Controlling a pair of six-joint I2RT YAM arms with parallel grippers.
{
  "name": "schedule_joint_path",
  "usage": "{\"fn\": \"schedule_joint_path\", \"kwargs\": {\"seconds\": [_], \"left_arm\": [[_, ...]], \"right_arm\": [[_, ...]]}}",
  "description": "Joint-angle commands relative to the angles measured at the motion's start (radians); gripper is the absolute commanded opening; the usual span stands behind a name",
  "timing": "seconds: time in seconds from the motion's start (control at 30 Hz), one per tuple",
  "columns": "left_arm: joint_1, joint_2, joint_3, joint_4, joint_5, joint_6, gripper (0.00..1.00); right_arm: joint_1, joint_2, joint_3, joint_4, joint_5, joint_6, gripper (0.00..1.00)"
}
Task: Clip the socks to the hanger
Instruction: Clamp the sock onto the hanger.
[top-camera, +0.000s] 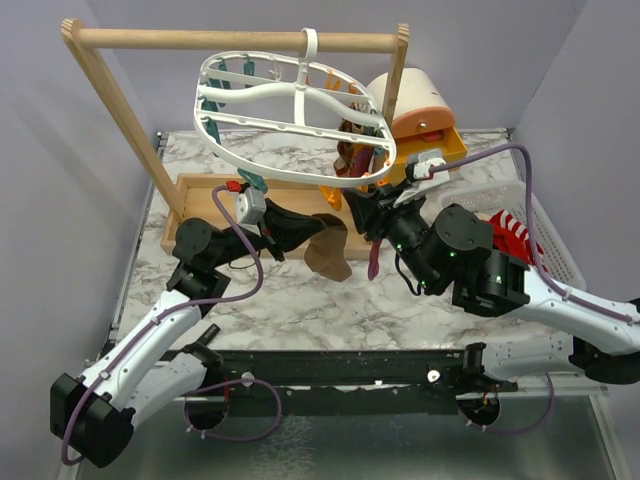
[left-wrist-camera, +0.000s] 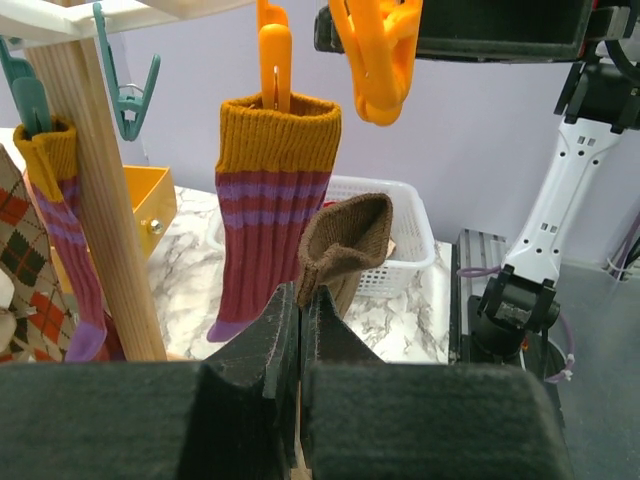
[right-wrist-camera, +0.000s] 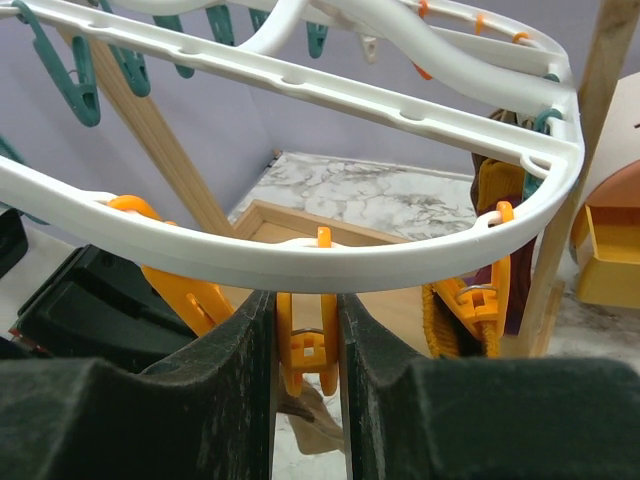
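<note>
The white oval hanger (top-camera: 262, 96) hangs by its hook from the wooden bar. My left gripper (left-wrist-camera: 300, 300) is shut on the cuff of a tan-brown sock (left-wrist-camera: 345, 245), which stands up just below an orange clip (left-wrist-camera: 375, 50). From above, that sock (top-camera: 328, 252) droops under the ring's front edge. My right gripper (right-wrist-camera: 307, 300) is shut on an orange clip (right-wrist-camera: 307, 340) that dangles from the hanger ring (right-wrist-camera: 300, 262), squeezing its sides. A maroon striped sock (left-wrist-camera: 270, 220) with a mustard cuff hangs clipped nearby. Another maroon sock (left-wrist-camera: 65, 230) and an argyle one (left-wrist-camera: 25, 270) hang at the ring's right end.
The wooden rack's right post stands behind and to the right of my left gripper. A white slatted basket (top-camera: 545, 235) at the right holds a red-and-white striped sock (top-camera: 510, 228). The rack's wooden tray (top-camera: 200, 195) lies beneath the hanger. Teal clips (right-wrist-camera: 85, 85) dangle from the ring's far side.
</note>
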Motion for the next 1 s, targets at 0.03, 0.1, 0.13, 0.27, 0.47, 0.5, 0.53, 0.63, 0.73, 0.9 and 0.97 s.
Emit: {"fn": "schedule_joint_path", "kwargs": {"seconds": [0.03, 0.1, 0.13, 0.27, 0.47, 0.5, 0.53, 0.63, 0.73, 0.9, 0.97], "left_arm": [[-0.013, 0.022, 0.047, 0.04, 0.006, -0.027, 0.0], [-0.016, 0.032, 0.059, 0.04, -0.006, -0.031, 0.0], [-0.019, 0.037, 0.066, 0.04, -0.01, -0.033, 0.0], [-0.031, 0.062, 0.088, 0.042, -0.01, -0.04, 0.0], [-0.047, 0.079, 0.098, 0.042, -0.009, -0.035, 0.0], [-0.048, 0.081, 0.098, 0.042, -0.009, -0.033, 0.0], [-0.049, 0.081, 0.099, 0.042, -0.009, -0.032, 0.0], [-0.053, 0.082, 0.102, 0.042, -0.009, -0.026, 0.0], [-0.054, 0.08, 0.103, 0.042, -0.011, -0.022, 0.0], [-0.058, 0.081, 0.114, 0.042, -0.012, -0.017, 0.0], [-0.058, 0.081, 0.116, 0.042, -0.012, -0.014, 0.0]], "right_arm": [[0.002, -0.028, -0.032, 0.004, -0.068, -0.007, 0.01], [0.002, -0.028, -0.034, 0.002, -0.065, 0.0, 0.01], [0.002, -0.029, -0.034, 0.002, -0.064, 0.005, 0.01], [0.002, -0.025, -0.032, 0.008, -0.058, 0.016, 0.01], [0.002, -0.008, -0.026, 0.002, -0.032, 0.023, 0.01], [0.002, -0.006, -0.027, 0.003, -0.031, 0.025, 0.01], [0.002, -0.004, -0.027, 0.006, -0.03, 0.025, 0.01], [0.002, 0.002, -0.027, 0.006, -0.025, 0.024, 0.01], [0.002, 0.009, -0.022, 0.001, -0.027, 0.022, 0.01], [0.002, 0.017, -0.022, -0.009, -0.037, 0.023, 0.01], [0.002, 0.016, -0.026, -0.006, -0.041, 0.024, 0.01]]}}
